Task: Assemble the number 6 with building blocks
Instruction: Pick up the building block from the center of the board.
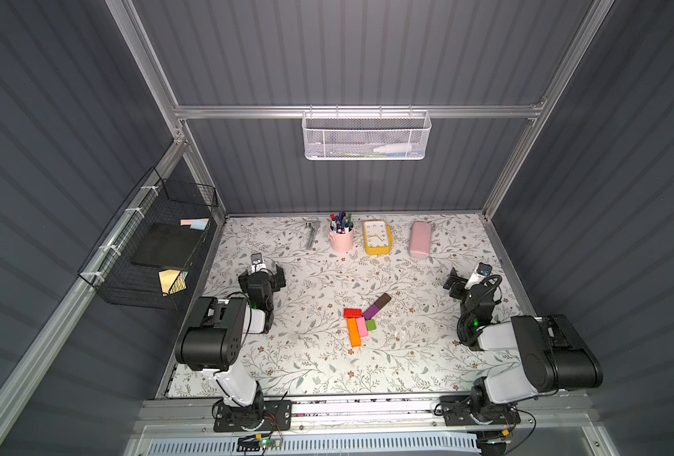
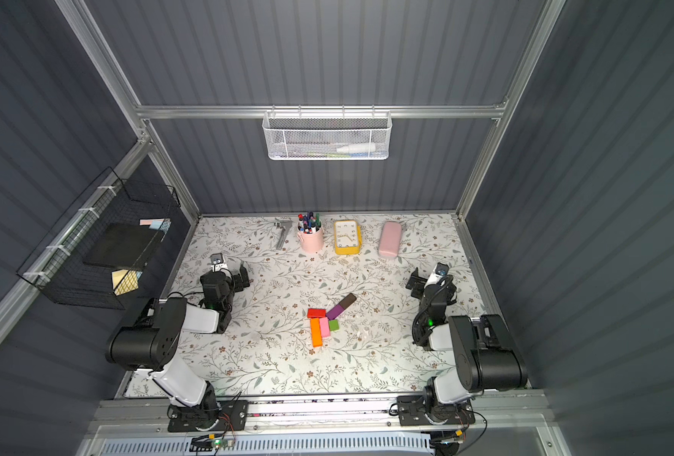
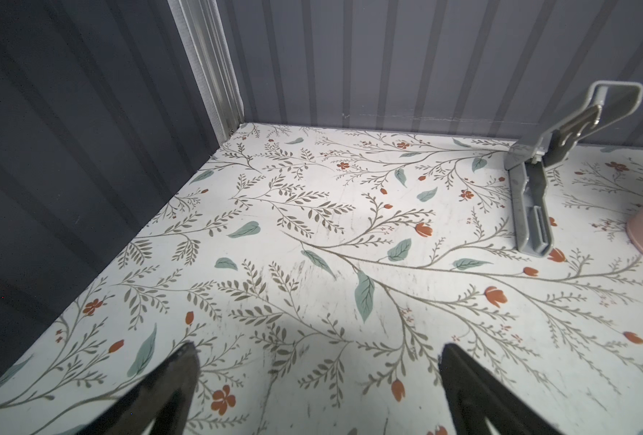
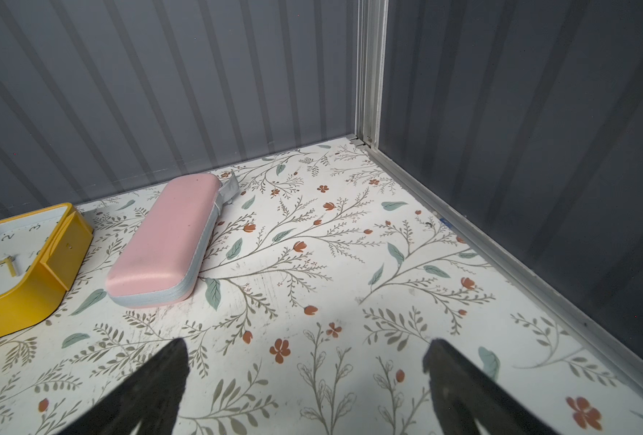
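Note:
The building blocks lie clustered at mid-table in both top views. Orange (image 1: pixel 353 332), pink (image 1: pixel 362 327) and green (image 1: pixel 370 325) sit side by side. Red (image 1: pixel 352 313) lies across their far ends. Purple (image 1: pixel 371 311) and dark brown (image 1: pixel 382 301) run end to end on a slant to the far right. Together they make no number 6. My left gripper (image 1: pixel 279 276) (image 3: pixel 318 348) is open and empty, far left of the blocks. At the right side my right gripper (image 1: pixel 453 282) (image 4: pixel 307 342) is open over bare mat. Neither wrist view shows a block.
Along the back wall stand a grey metal tool (image 1: pixel 310 235), a pink pen cup (image 1: pixel 341 239), a yellow clock (image 1: pixel 376 237) and a pale pink case (image 1: pixel 420 239). A black wire basket (image 1: pixel 149 252) hangs on the left wall and a white mesh basket (image 1: pixel 367 136) on the back wall.

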{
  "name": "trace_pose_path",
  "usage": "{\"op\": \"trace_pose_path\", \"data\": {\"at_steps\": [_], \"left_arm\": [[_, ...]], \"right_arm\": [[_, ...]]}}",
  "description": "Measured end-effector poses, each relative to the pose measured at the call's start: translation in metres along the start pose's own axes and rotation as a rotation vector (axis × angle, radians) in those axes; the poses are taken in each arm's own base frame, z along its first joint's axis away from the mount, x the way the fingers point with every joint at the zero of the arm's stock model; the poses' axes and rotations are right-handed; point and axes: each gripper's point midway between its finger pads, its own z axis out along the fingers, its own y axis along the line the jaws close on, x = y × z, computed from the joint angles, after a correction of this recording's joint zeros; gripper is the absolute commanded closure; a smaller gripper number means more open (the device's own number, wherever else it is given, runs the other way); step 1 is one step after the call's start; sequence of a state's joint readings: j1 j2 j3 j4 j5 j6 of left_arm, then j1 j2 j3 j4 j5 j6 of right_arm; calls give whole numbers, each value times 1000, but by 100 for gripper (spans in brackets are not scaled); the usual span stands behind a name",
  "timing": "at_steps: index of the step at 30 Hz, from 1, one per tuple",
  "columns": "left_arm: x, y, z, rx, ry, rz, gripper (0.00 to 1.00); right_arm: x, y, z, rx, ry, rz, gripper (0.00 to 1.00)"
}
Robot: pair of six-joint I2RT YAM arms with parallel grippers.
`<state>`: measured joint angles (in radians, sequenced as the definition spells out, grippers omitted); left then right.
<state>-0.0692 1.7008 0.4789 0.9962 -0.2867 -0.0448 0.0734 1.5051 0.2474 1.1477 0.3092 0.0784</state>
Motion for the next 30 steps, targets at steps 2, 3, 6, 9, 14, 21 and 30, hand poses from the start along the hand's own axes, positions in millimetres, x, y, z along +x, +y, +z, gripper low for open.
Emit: {"op": "trace_pose_path", "data": {"at_steps": [2, 3, 6, 9, 14, 21, 30], "left_arm": [[0, 2, 0, -11, 1, -3, 1], [0, 3, 0, -17, 6, -1, 1], [-4, 4, -1, -28, 33, 8, 1], [-27, 3, 0, -26, 25, 4, 1], [-88, -7, -4, 10, -8, -57, 1], [-156, -34, -33, 147, 2, -110, 1], [-208, -55, -104, 384, 24, -436, 1]], "right_arm": [[-3, 4, -1, -21, -7, -9, 1], [-8, 6, -3, -35, -17, -20, 1], [-28, 20, -11, -78, -50, -28, 1], [-59, 46, -10, -136, -19, 1, 1], [-134, 99, -20, -259, 8, 78, 1], [-185, 170, -61, -575, 106, 173, 1], [-122, 191, -73, -677, 360, 428, 1]]}}
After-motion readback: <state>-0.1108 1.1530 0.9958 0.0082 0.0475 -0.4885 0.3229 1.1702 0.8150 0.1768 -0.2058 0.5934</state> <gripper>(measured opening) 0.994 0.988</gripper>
